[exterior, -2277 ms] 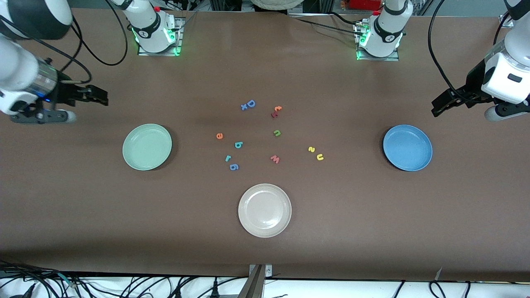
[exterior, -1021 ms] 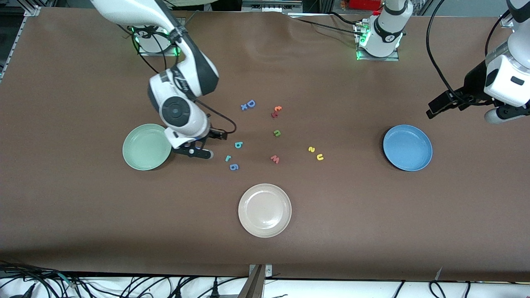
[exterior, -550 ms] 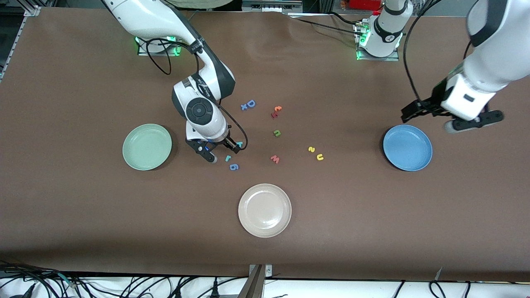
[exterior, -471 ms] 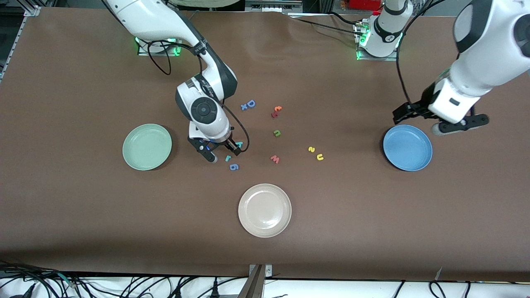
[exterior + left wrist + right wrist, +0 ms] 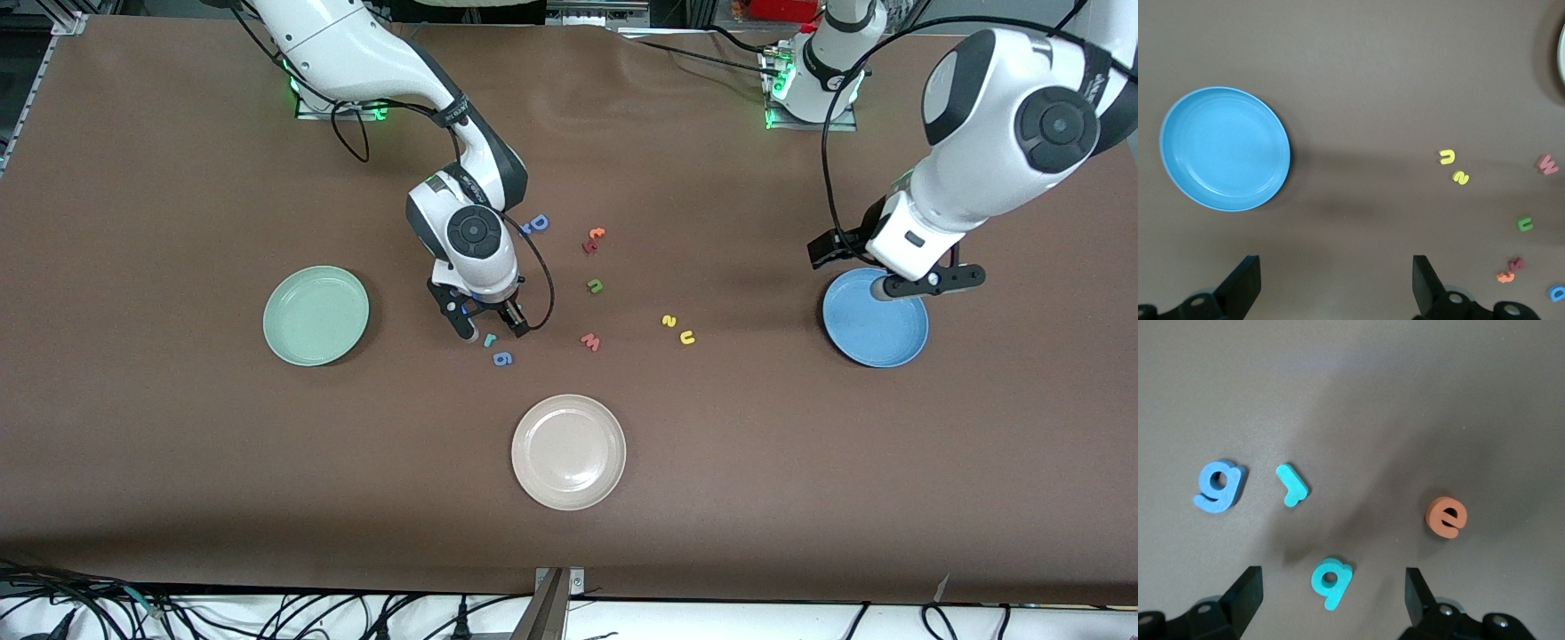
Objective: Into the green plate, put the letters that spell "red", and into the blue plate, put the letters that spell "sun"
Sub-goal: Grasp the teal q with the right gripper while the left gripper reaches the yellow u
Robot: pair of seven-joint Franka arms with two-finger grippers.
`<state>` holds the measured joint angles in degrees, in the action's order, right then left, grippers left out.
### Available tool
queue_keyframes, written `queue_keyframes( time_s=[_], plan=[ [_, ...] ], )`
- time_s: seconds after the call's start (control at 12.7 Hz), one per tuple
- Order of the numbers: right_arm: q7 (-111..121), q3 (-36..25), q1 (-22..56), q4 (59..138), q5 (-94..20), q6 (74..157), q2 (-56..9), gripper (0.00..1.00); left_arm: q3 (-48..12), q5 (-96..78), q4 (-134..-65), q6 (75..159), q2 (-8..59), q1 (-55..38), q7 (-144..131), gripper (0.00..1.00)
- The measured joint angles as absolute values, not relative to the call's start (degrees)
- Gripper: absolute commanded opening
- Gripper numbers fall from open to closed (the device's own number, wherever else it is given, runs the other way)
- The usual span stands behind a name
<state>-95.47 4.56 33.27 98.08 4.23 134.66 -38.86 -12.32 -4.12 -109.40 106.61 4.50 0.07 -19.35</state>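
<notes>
Right gripper (image 5: 1328, 597): fingers (image 5: 1245, 593) apart, empty, over the teal "b" (image 5: 1330, 581), its stem slanting away from the teal "r" (image 5: 1292, 485) just beside it. The orange "e" (image 5: 1446, 517) lies flat near the "b". Left gripper (image 5: 1331, 283): fingers (image 5: 1245, 283) apart, over the bench (image 5: 178, 444) beside the blue plate (image 5: 1225, 148). The yellow "u" (image 5: 1447, 157) and "s" (image 5: 1461, 178) lie well apart from that plate.

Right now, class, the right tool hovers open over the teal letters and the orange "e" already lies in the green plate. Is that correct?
Not quite. The right tool does hover open over the teal letters, but the green plate holds nothing. The right wrist view shows the orange "e" lying on the table beside them.
</notes>
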Motion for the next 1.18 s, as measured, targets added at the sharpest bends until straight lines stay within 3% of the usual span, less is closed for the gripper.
queue_keyframes(
  time_s=[0.47,0.94,1.02,1.18],
  plan=[
    [-98.4,4.5,33.3,98.1,4.2,136.2,-40.3,0.72,-12.4,-4.1,-109.5,112.0,12.3,-3.4,-20.7,1.0],
    [-98.7,4.7,34.2,98.0,4.2,136.8,-40.8,0.6,-12.2,-4.1,-109.5,123.7,20.2,-9.3,-36.3,1.0],
    [-98.8,4.7,34.3,98.0,4.2,136.9,-40.8,0.52,-12.0,-4.1,-109.5,125.1,21.4,-9.7,-37.2,1.0],
    [-98.6,4.7,34.3,98.0,4.2,136.9,-40.8,0.23,-11.5,-4.1,-109.5,126.8,23.0,-10.4,-39.8,1.0]
  ],
)
